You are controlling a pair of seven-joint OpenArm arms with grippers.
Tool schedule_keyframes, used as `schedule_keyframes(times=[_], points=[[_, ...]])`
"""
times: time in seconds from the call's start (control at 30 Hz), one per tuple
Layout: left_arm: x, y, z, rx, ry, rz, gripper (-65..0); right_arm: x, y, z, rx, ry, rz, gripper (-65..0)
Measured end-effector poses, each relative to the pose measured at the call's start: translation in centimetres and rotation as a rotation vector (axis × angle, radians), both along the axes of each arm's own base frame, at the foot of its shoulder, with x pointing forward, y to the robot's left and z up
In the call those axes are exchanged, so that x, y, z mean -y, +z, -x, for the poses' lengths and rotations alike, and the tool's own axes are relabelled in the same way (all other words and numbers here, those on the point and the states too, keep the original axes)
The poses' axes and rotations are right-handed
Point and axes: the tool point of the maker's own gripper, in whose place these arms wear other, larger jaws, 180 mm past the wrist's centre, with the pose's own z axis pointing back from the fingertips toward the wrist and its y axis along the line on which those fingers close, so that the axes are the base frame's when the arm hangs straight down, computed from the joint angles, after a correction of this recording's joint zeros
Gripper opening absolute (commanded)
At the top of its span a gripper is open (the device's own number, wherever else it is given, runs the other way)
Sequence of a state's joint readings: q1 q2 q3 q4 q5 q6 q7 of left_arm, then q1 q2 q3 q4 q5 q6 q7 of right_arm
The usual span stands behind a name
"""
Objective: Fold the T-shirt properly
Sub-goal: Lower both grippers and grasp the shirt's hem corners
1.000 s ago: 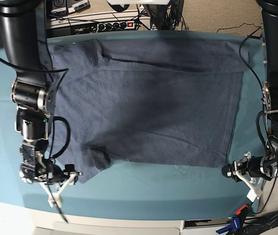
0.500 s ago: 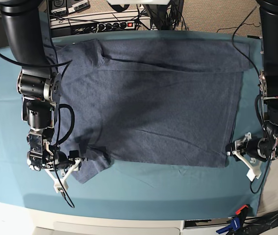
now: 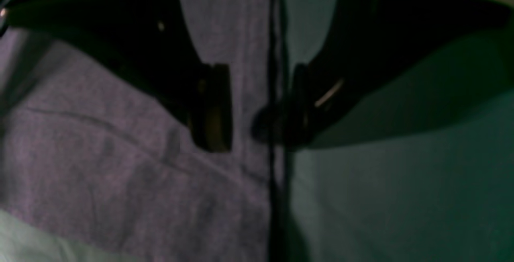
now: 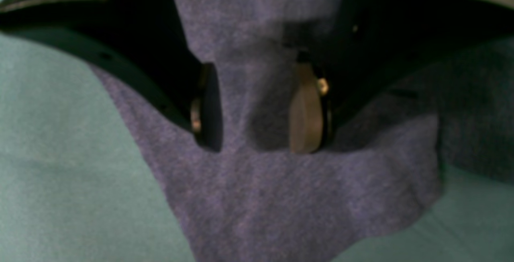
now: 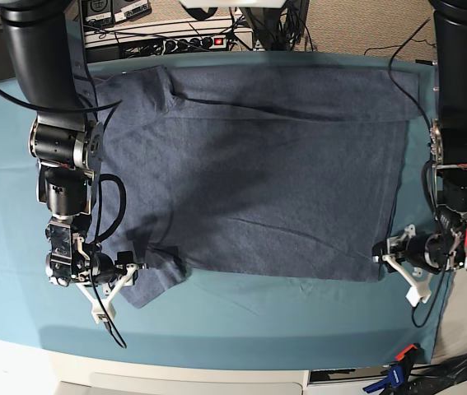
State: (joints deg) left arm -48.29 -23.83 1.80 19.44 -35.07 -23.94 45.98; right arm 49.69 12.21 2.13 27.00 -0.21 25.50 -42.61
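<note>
The T-shirt [image 5: 249, 164] lies spread flat on the teal table cloth [image 5: 241, 321], plain slate-blue side up, no lettering showing. My right gripper [image 5: 122, 285] is at the near sleeve on the view's left. In the right wrist view that gripper [image 4: 257, 109] is open, its fingers [image 4: 306, 109] just above the sleeve cloth [image 4: 281, 197], with fabric below the gap. My left gripper [image 5: 391, 265] is at the shirt's near corner on the view's right. In the left wrist view it [image 3: 257, 109] stands open, straddling the shirt's edge [image 3: 277, 165].
A power strip [image 5: 192, 41] and cables lie behind the table's far edge. A blue and orange clamp [image 5: 394, 374] sits at the front right corner. Both black arms stand over the table's left and right sides.
Both grippers have moved a short way and come lower, the right over the sleeve and the left in to the hem corner. Jaws have stayed open.
</note>
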Motion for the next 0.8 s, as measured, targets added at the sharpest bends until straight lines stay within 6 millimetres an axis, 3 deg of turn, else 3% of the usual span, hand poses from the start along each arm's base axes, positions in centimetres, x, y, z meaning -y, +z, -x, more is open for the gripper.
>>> schedule_keyframes(times=[0.8], points=[[2.1, 0.2, -0.1, 0.005, -0.035, 0.057, -42.5, 0.0, 0.0, 0.0, 0.0, 0.0, 0.0, -37.8]])
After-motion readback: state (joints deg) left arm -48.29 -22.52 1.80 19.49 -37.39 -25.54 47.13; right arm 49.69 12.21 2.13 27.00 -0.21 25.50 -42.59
